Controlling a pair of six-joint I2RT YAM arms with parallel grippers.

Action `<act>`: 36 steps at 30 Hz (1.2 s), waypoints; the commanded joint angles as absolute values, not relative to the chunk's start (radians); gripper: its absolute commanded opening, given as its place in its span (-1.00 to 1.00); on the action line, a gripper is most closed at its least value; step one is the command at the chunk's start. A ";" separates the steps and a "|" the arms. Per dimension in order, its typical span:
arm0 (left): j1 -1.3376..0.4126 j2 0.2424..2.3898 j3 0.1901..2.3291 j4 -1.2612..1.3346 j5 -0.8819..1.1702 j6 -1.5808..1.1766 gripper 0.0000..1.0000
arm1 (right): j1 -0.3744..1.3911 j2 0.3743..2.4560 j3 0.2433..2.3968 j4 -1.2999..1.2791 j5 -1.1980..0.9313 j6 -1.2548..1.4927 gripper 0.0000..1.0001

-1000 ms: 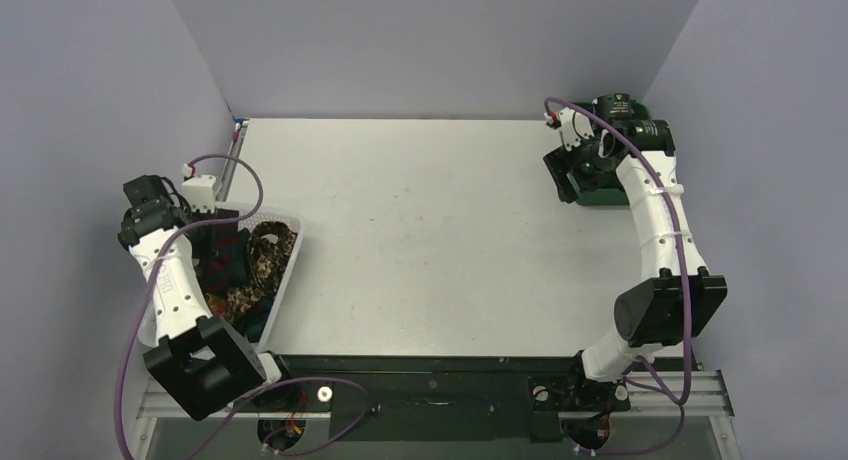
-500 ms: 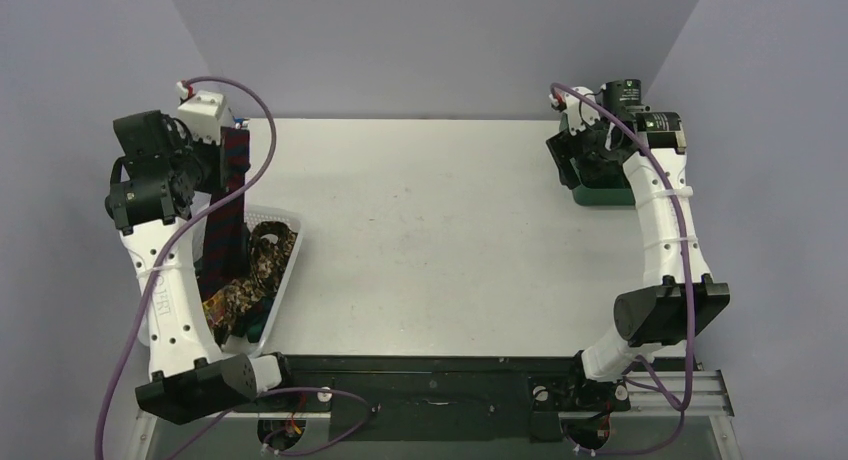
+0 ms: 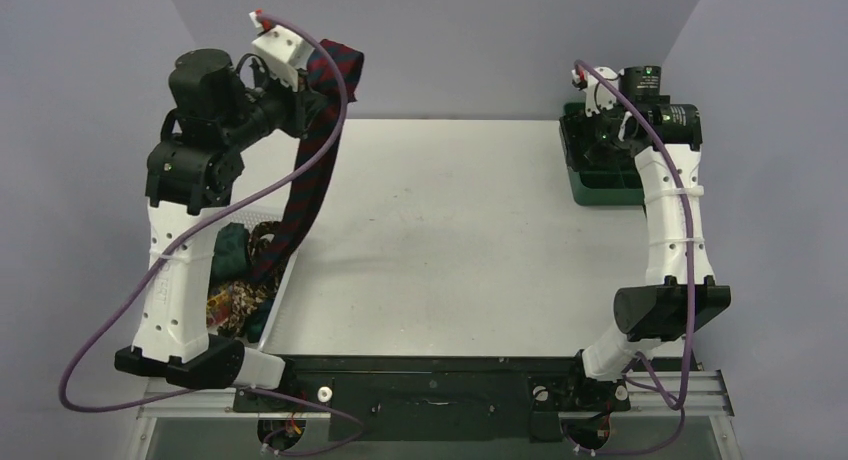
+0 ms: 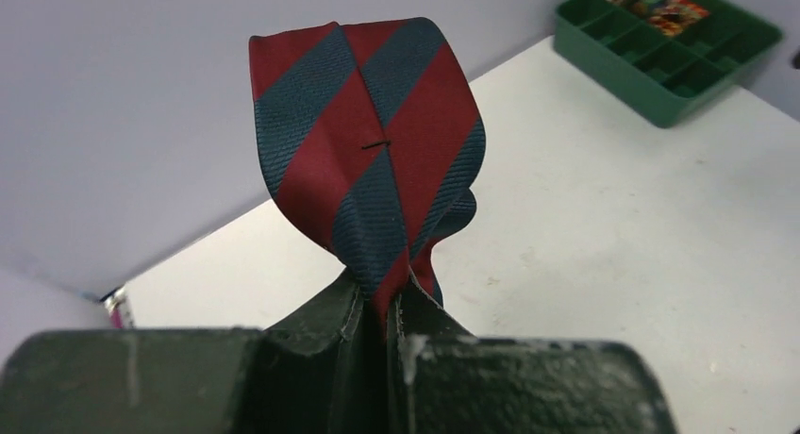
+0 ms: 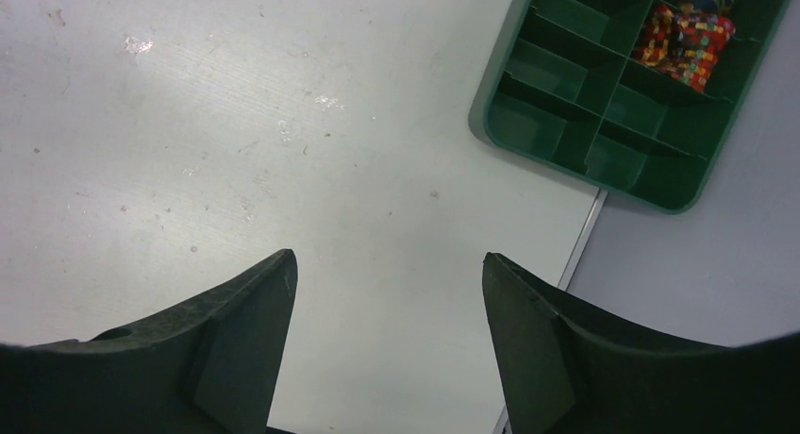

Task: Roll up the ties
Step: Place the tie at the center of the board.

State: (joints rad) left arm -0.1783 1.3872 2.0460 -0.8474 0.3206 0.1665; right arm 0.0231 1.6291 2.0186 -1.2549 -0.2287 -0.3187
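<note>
Table [image 3: 450, 230]: a pale grey top filling most of the overhead view, with its left edge hidden behind the left arm.
Striped tie [image 3: 305, 185]: navy with red diagonals. A short end folds over above the pinch, and the long part hangs down into the basket. Its lower end is lost among the other fabric.
Left gripper [image 4: 382, 302]: raised high over the far-left corner, fingers pressed together and pinching the striped tie.
Right gripper [image 5: 387, 257]: over the far-right corner beside the tray, fingers spread wide with nothing between them. From above, its own wrist covers it.
Basket [image 3: 283, 290]: white mesh at the left edge, mostly behind the left arm.
Tray [image 3: 600, 185]: green with compartments, partly under the right arm.
Other ties [image 3: 250, 245]: a dark green and brown-gold heap in the basket; the number is unclear.
Multicoloured roll [image 5: 681, 33]: in a far compartment of the tray, beside another roll that is cut off by the frame edge.
</note>
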 commanded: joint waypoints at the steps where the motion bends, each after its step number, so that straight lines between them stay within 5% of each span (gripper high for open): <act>1: -0.310 1.446 2.140 -0.742 0.288 0.135 -1.00 | -0.066 1.636 2.044 -1.258 -0.258 -0.234 0.35; 10: -0.509 1.556 2.153 -0.740 0.460 0.103 -1.00 | -0.142 1.586 1.937 -1.267 -0.327 -0.262 0.34; 21: -0.831 1.704 1.980 -0.603 0.378 0.169 -1.00 | -0.185 1.557 1.806 -1.302 -0.324 -0.325 0.34; 22: -0.880 1.729 1.988 -0.628 0.364 0.185 -0.91 | -0.199 1.568 1.809 -1.305 -0.303 -0.333 0.34; 24: -0.907 1.797 2.040 -0.704 0.367 0.226 0.01 | -0.220 1.585 1.819 -1.314 -0.273 -0.360 0.34; 25: -0.900 1.825 2.074 -0.733 0.410 0.242 0.80 | -0.235 1.590 1.825 -1.331 -0.269 -0.372 0.34; 26: -0.872 1.828 2.068 -0.775 0.430 0.251 1.00 | -0.240 1.598 1.825 -1.351 -0.255 -0.407 0.34; 36: -0.473 1.497 1.341 -0.770 0.437 0.536 0.95 | -0.197 1.605 1.601 -1.368 -0.214 -0.577 0.23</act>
State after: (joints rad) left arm -0.5686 1.6188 1.4773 -0.7456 0.4484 0.3790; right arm -0.2344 1.6001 1.6600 -1.3529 -0.2398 -0.5049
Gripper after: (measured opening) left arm 0.968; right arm 0.638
